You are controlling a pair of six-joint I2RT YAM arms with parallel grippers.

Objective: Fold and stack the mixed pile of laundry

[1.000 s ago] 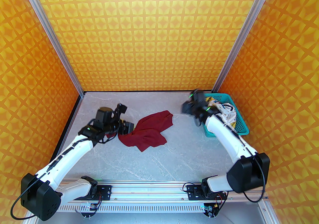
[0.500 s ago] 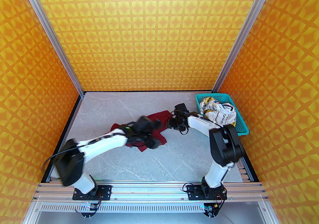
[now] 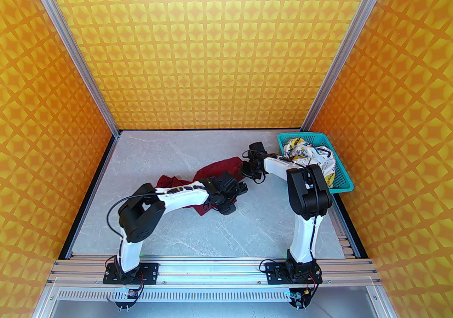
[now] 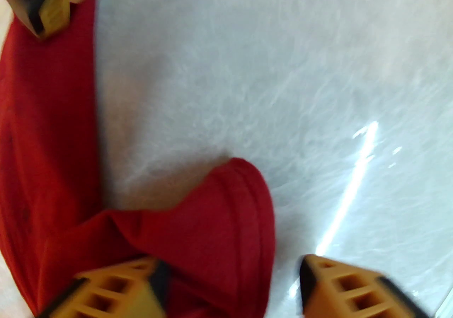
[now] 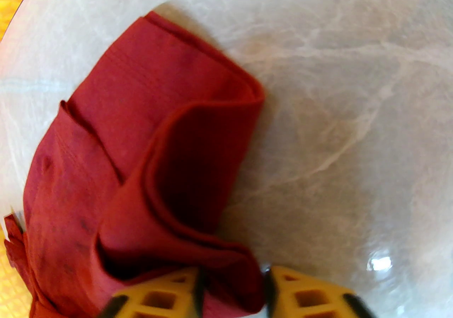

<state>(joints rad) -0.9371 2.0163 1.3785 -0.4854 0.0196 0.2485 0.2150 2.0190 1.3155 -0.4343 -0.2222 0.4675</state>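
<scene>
Top view: 2 arms reach over the dark red T-shirt [image 3: 219, 168], crumpled at centre frame on the marble table [image 3: 177, 231]. The left gripper [image 3: 242, 188] is at its lower right edge and the right gripper [image 3: 245, 168] at its upper right corner. The white printed garment [image 3: 311, 157] lies bunched in the teal basket [image 3: 341, 182], right of frame.

Left wrist view, blurred: the jaws appear spread, with a shirt fold lying between them at bottom centre.

Right wrist view: the jaws are open around a shirt fold at the bottom edge.

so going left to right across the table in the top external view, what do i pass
left arm's black elbow → dark red T-shirt → teal basket holding the white printed garment
</scene>
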